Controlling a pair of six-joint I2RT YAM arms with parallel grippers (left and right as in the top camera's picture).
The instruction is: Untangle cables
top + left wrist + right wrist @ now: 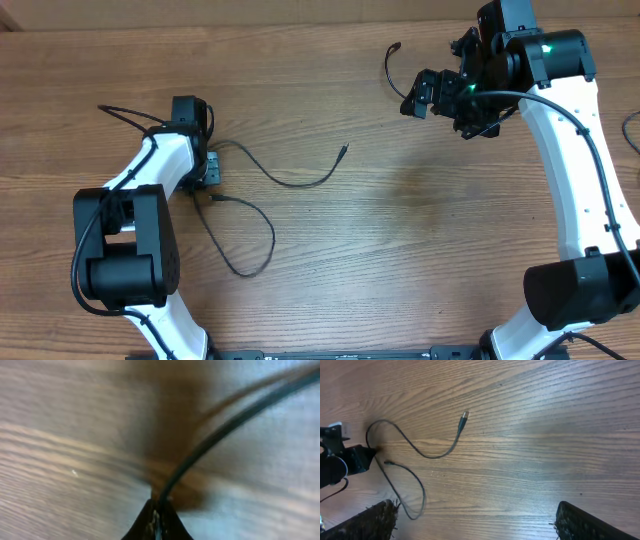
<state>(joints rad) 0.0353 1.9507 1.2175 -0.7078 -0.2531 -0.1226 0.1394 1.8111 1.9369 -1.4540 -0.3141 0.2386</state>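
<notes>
A thin black cable lies on the wooden table. One end (290,183) curves right from the left gripper (212,172) to a small plug (343,151). The other end (268,240) loops toward the table's front. In the left wrist view the left gripper (159,510) is shut on a black cable (235,422), which runs up and to the right from the closed tips. The right gripper (425,100) hovers at the far right, open; its fingers (375,520) stand wide apart with bare wood between them. The right wrist view shows the plug-ended cable (437,455) and the loop (420,495).
A short black cord (390,68) with a plug end curls just left of the right gripper. Another dark cord (120,113) trails behind the left arm. The left arm's base (246,353) and the right arm's base (580,290) stand at the front edge.
</notes>
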